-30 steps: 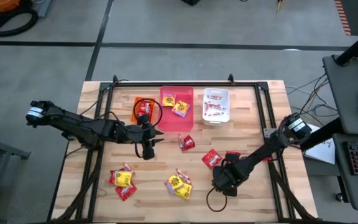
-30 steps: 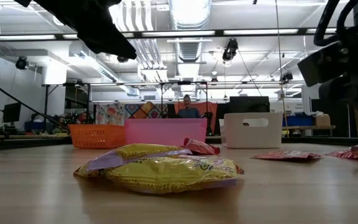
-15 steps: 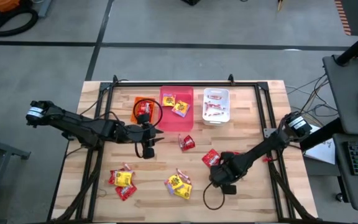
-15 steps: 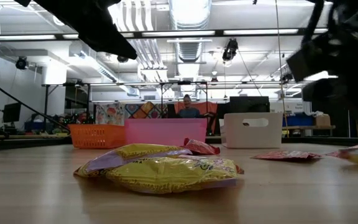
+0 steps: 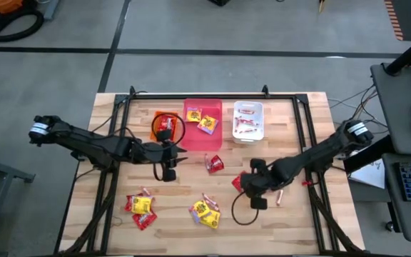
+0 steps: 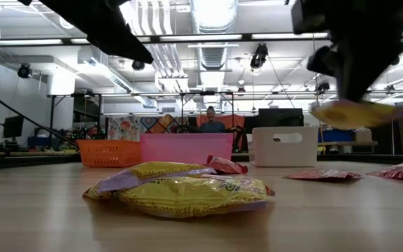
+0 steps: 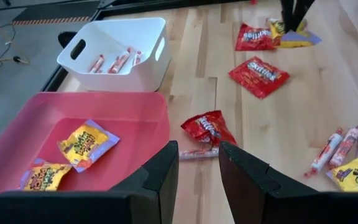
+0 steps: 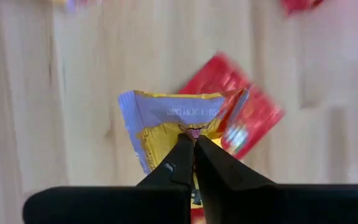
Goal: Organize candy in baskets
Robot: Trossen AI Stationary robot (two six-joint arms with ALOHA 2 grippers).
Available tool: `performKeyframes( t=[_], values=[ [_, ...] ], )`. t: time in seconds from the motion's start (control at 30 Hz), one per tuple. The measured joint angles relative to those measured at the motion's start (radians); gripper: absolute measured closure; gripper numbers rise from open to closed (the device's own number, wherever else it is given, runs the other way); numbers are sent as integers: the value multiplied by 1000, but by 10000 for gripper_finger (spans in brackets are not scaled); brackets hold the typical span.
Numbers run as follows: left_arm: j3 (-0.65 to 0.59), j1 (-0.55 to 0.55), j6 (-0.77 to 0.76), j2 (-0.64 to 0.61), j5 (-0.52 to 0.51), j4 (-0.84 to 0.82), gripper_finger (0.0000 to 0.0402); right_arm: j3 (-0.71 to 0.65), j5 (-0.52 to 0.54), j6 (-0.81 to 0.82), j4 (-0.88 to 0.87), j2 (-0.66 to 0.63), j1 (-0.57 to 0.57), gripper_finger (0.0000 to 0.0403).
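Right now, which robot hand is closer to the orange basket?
Left. The left gripper hovers just in front of the orange basket; the right gripper is much farther off.

From overhead you cannot see the yellow packet (image 8: 166,124) the right gripper (image 8: 193,147) pinches; the arm covers it. In the low view that packet (image 6: 355,112) is a blur, and the arm above runs off the frame. The red packet (image 8: 247,118) under it is smeared. The pink basket (image 7: 73,106) is cut off at the left wrist picture's edge.
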Motion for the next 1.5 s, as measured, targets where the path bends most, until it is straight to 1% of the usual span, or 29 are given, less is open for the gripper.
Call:
performKeyframes(
  t=[0.13,0.2,0.33,0.4,0.53,0.63,0.7,0.8,0.9,1.1,1.23,1.33,1.43,1.5],
  values=[
    [0,0,-8,-13,1,-1,302,0,55,-109,94,-43,-53,395],
    [0,0,-17,-12,1,-1,302,0,65,-178,153,-53,-85,395],
    [-1,-1,-40,-12,2,-5,302,0,111,-344,324,-49,-153,395],
    [-1,-2,-51,-12,2,-14,302,-1,133,-428,440,-38,-195,395],
    [-1,-2,-80,-32,2,-61,302,-4,131,-569,664,5,-298,394],
    [-2,-2,-115,-60,1,-102,302,-4,132,-665,796,51,-392,394],
    [-2,-2,-145,-84,1,-123,302,5,131,-696,847,90,-461,394],
    [-2,-2,-187,-112,1,-180,302,52,121,-710,849,158,-559,394],
    [-2,-2,-214,-133,0,-215,302,122,127,-753,788,225,-636,394],
    [-3,-2,-217,-133,0,-217,302,289,121,-811,584,350,-753,394],
    [-3,-2,-206,-116,-1,-218,302,390,120,-861,444,417,-792,394],
    [-3,-2,-204,-106,-1,-221,302,442,110,-861,391,449,-805,394],
    [-3,-2,-204,-95,-1,-224,302,474,29,-859,370,465,-815,392],
    [-3,-2,-204,-89,-1,-223,302,484,8,-855,365,467,-817,385]
  ],
)
